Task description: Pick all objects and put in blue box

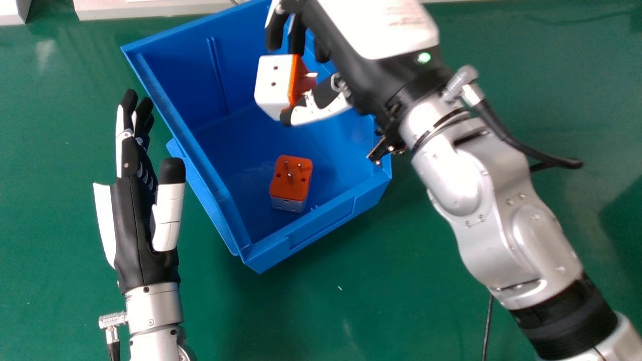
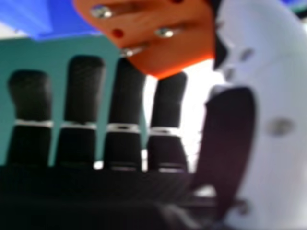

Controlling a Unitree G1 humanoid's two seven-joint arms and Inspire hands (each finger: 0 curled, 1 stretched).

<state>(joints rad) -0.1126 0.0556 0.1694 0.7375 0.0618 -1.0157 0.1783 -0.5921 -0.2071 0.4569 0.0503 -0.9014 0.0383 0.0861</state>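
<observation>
Placement step: right hand (image 1: 351, 62) has fingers pinching an adapter (image 1: 272, 89) over the blue box (image 1: 188, 75), left hand (image 1: 135, 220) is alongside, fingers straight; lowering and release required next.

We see smooth, glossy plastic on the blue box (image 1: 175, 75), and orange-and-white plastic on the boxed adapter (image 1: 291, 183) and the held adapter (image 1: 272, 89) — both with metal pins (image 2: 165, 32). The silver forearm (image 1: 544, 243) looks like smooth metal. The green tabletop (image 1: 401, 301) has a soft sheen — perhaps plastic sheeting, we can't be sure.
</observation>
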